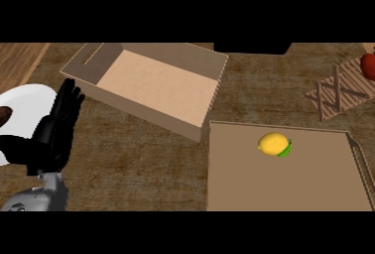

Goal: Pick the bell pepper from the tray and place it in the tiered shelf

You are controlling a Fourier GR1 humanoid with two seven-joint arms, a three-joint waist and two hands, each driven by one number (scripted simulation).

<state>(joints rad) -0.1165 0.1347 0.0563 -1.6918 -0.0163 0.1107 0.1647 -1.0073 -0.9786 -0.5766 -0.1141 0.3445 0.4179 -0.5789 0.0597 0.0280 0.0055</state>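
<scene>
A yellow bell pepper [273,144] with a green stem lies on the flat brown tray [242,188] at the lower right, near the tray's far edge. The wooden tiered shelf [341,96] with crossed slats stands at the right edge, partly cut off. My left hand [53,131] rests at the left side with its fingers straight and pointing up, holding nothing and far from the pepper. My right hand does not show.
A large open cardboard box [157,84] lies tilted in the upper middle, just beyond the tray's far-left corner. A white plate [26,106] sits at the left edge behind my hand. A red object [368,66] shows at the right edge by the shelf.
</scene>
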